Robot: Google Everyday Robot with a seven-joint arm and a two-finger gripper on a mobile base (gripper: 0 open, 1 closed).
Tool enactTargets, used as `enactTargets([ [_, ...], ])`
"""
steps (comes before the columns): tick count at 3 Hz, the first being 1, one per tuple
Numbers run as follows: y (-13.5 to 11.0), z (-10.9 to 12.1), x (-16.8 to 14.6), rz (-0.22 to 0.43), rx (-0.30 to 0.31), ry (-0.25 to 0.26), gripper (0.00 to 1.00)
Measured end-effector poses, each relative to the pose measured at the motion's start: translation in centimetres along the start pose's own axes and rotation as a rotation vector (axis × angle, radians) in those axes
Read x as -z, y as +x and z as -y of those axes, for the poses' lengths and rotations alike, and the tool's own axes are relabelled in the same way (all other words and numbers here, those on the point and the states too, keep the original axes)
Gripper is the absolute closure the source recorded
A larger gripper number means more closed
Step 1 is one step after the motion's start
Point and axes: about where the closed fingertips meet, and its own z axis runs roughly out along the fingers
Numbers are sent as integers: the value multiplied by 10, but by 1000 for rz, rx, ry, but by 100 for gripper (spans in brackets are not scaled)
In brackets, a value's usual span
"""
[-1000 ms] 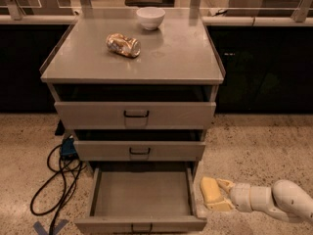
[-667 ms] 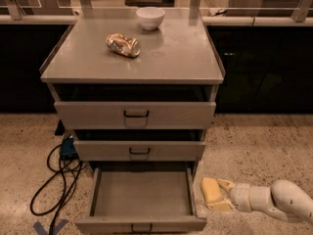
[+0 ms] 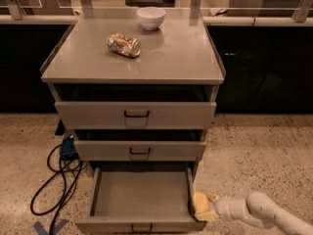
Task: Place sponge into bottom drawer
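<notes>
Fingers (image 3: 213, 199) of gripper (image 3: 206, 209) clamped on sponge (image 3: 199, 203), low right, just outside right wall of bottom drawer (image 3: 139, 195), near front corner. It's open, nothing inside yet. Grab looks done; left, I reckon: carry over wall, let go inside

Grey metal bottom drawer (image 3: 142, 199), black handle. White end effector (image 3: 209, 206), just right of that drawer, clasps pale-yellow foam sponge (image 3: 200, 212). Above the drawer: grey counter (image 3: 186, 58), white round bowl (image 3: 150, 17), shiny gold-silver crushed can (image 3: 123, 44). Speckled beige floor (image 3: 254, 155).
</notes>
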Motion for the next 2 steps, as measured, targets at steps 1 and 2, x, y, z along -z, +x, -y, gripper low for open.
enactTargets([
  [1,29,-18,-30,9,-52,-32,100],
  [2,29,-19,-30,9,-52,-33,100],
])
